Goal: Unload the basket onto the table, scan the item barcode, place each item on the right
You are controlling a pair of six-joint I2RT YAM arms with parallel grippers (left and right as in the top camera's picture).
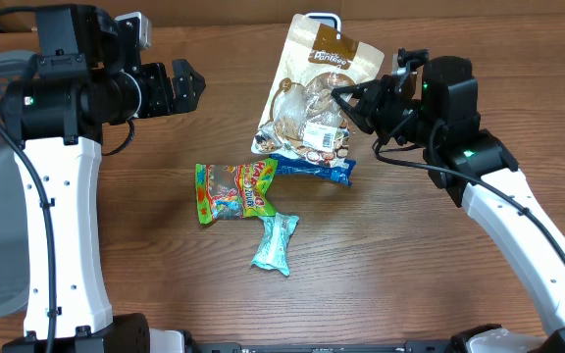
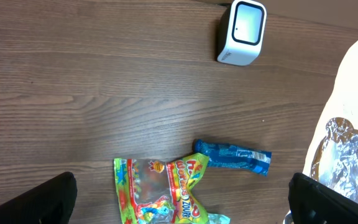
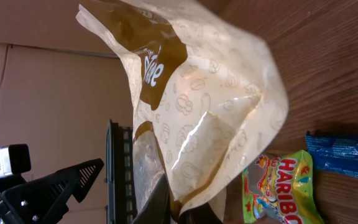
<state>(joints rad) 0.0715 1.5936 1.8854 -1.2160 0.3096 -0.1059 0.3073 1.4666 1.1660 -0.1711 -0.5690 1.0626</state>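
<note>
On your far left, the left gripper hovers above the wooden table with its jaws spread wide apart and nothing between them. Below it and to the right, you see a green Haribo bag lying flat. A teal packet sits just beside the bag's lower right corner. Above both, a blue wrapper lies near the bag's upper right corner.

Next comes the item itself, the tan snack pouch. From overhead its lower edge overlaps the blue wrapper, and its top covers most of the white scanner. Your left wrist view shows that scanner standing by itself at the far edge of the table, its pale, dark-rimmed window facing the camera.

On the right, the right gripper is clamped on the pouch's right edge. In the right wrist view the pouch takes up the middle of the frame and hangs crumpled from the fingers.
</note>
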